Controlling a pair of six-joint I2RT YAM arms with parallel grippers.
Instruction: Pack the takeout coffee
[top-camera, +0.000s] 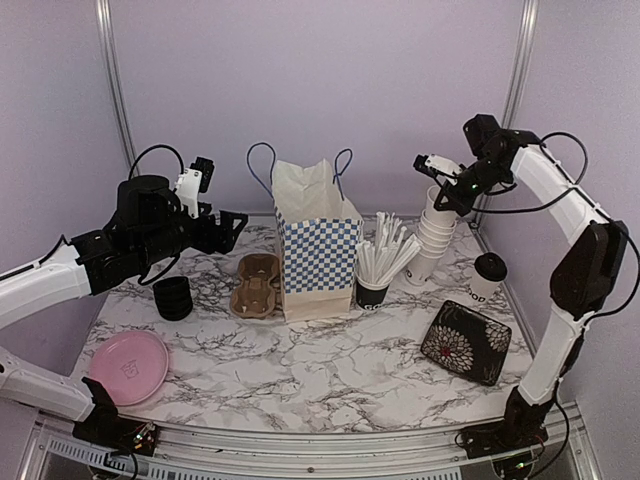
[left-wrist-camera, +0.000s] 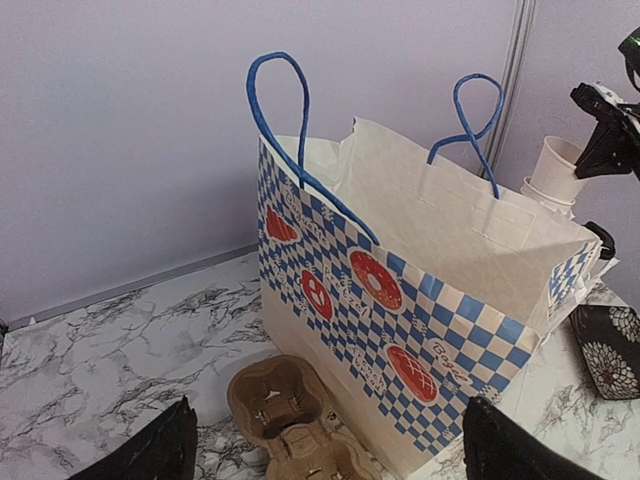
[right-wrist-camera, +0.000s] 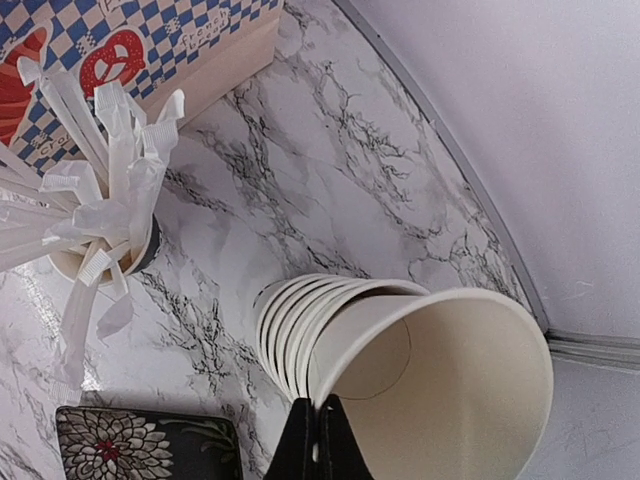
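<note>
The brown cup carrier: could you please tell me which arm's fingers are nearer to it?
Left. The left fingers stand open above the cup carrier, just to its left; the right fingers are beyond the bag, shut on the top cup.

Reaches in from the left with the left arm (top-camera: 60, 275), elbow bent, wrist roughly level. Holds the left gripper (top-camera: 228, 228) in the air, its 2 black fingers (left-wrist-camera: 150, 455) spread wide, touching nothing. Stretches the right arm (top-camera: 585, 260) tall from its base, forearm angled inward, wrist tipped down. Pinches the rim of the top paper cup (right-wrist-camera: 450, 390) with the right gripper (right-wrist-camera: 318, 440), 2 fingers pressed together.
</note>
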